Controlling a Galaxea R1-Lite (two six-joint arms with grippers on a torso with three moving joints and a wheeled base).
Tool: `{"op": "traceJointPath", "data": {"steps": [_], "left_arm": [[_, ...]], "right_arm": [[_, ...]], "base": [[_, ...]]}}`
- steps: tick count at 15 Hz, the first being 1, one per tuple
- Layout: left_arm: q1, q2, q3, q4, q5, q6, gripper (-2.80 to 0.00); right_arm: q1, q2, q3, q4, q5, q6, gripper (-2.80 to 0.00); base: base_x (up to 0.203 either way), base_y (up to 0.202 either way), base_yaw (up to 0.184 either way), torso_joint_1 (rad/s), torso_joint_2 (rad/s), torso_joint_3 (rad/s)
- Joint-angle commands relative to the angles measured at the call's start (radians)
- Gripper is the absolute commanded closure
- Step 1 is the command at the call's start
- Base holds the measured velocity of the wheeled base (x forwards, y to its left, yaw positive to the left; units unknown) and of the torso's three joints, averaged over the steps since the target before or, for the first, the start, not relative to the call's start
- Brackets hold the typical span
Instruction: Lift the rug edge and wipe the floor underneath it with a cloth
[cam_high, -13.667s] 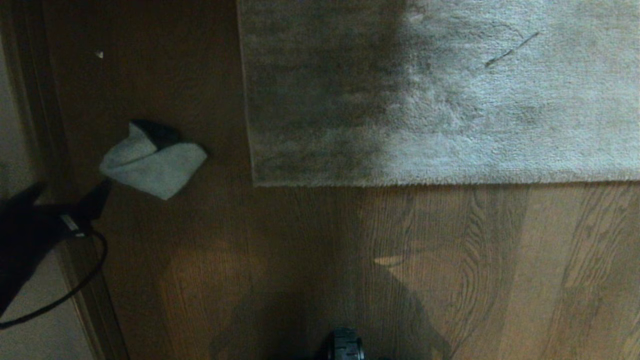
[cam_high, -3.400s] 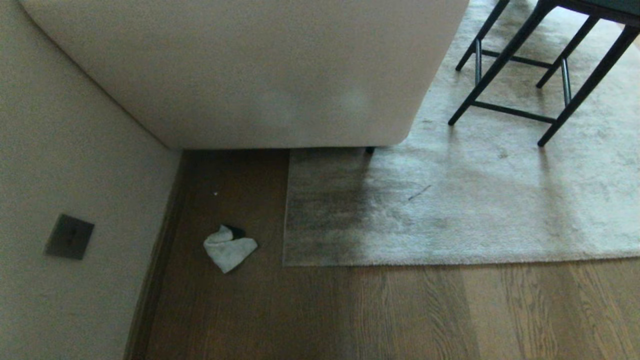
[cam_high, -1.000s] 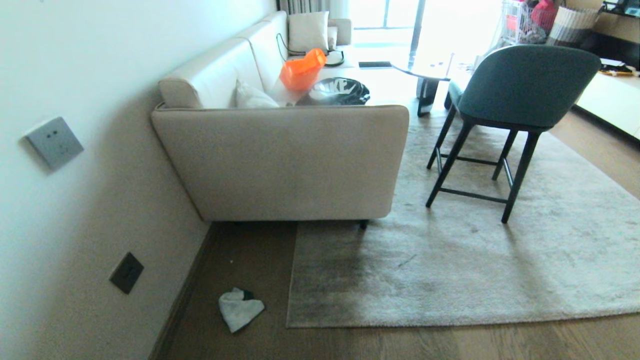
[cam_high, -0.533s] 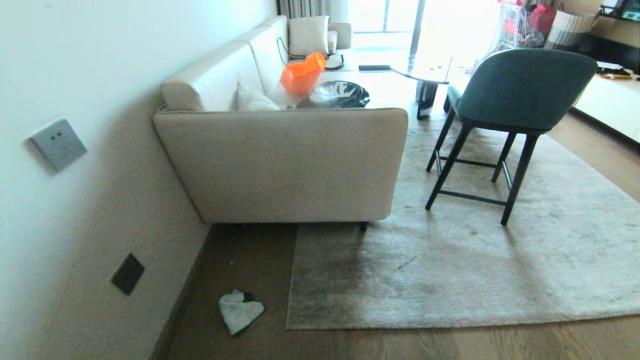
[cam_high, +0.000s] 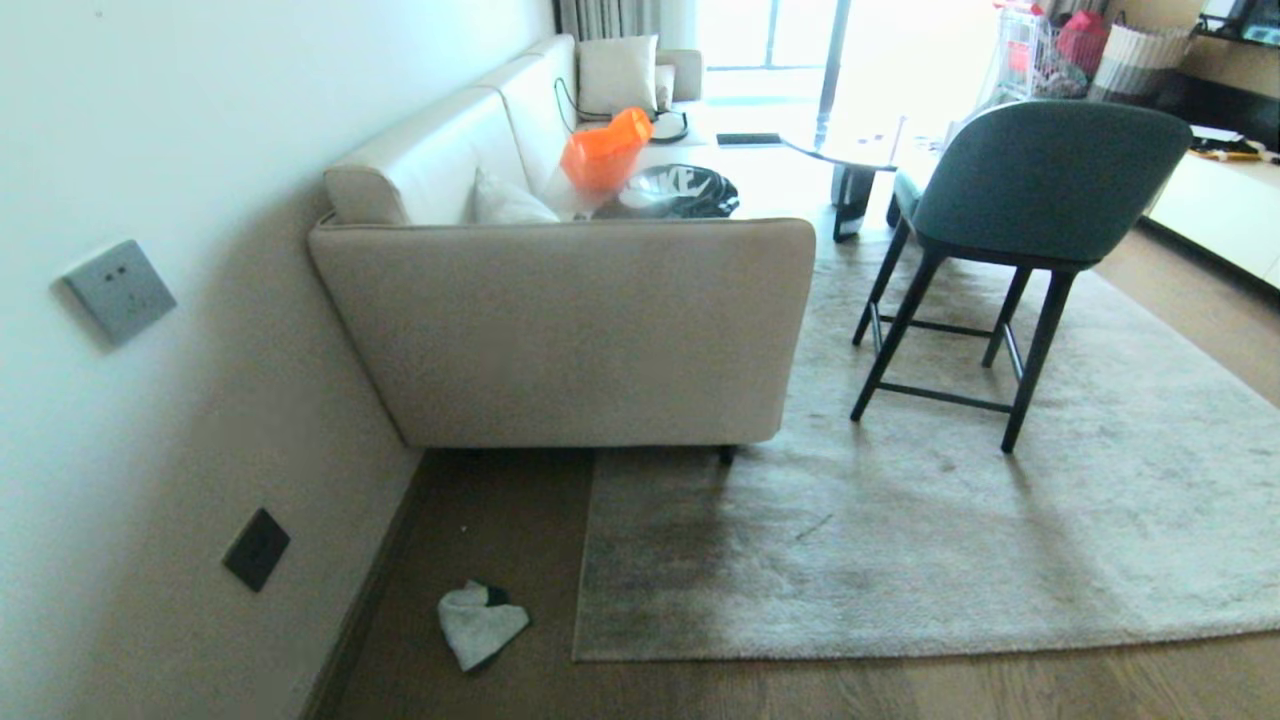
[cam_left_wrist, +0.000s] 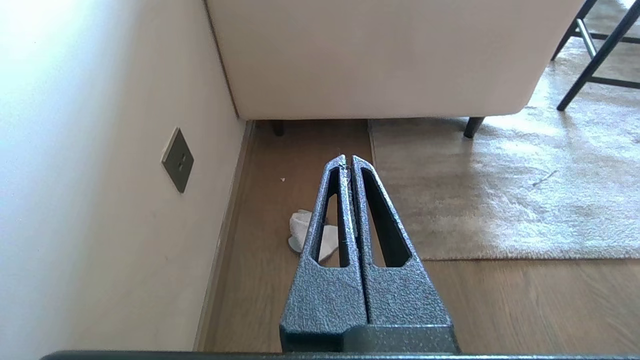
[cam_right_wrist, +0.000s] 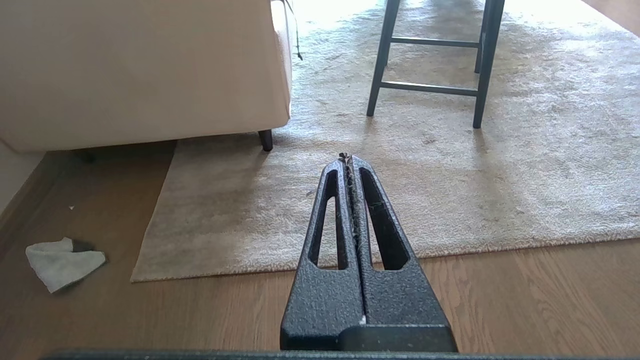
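Wood floor (cam_high: 700, 690) filled the frame's bottom; the rug edge (cam_high: 800, 650) ran flat across it, the cloth (cam_high: 480, 625) crumpled lower left. Left pincer (cam_left_wrist: 348, 161) and right pincer (cam_right_wrist: 346, 159) hung closed, empty.

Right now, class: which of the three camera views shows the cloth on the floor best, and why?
The right wrist view: the cloth lies whole and unblocked on the floor, left of the rug edge. In the left wrist view the shut left gripper partly covers it. The head view shows it whole but small by the wall.
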Motion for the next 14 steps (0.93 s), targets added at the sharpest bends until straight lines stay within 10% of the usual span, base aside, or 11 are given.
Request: {"op": "traceJointPath", "data": {"steps": [1,14], "left_arm": [[0.000,0.000,0.000,0.000,0.000,-0.001,0.00],[0.000,0.000,0.000,0.000,0.000,-0.001,0.00]], "right_arm": [[0.000,0.002,0.000,-0.001,-0.001,0.001,0.00],[0.000,0.000,0.000,-0.001,-0.001,0.001,0.00]], "base": [[0.000,0.000,0.000,0.000,0.00,0.000],[0.000,0.000,0.000,0.000,0.00,0.000]]}}
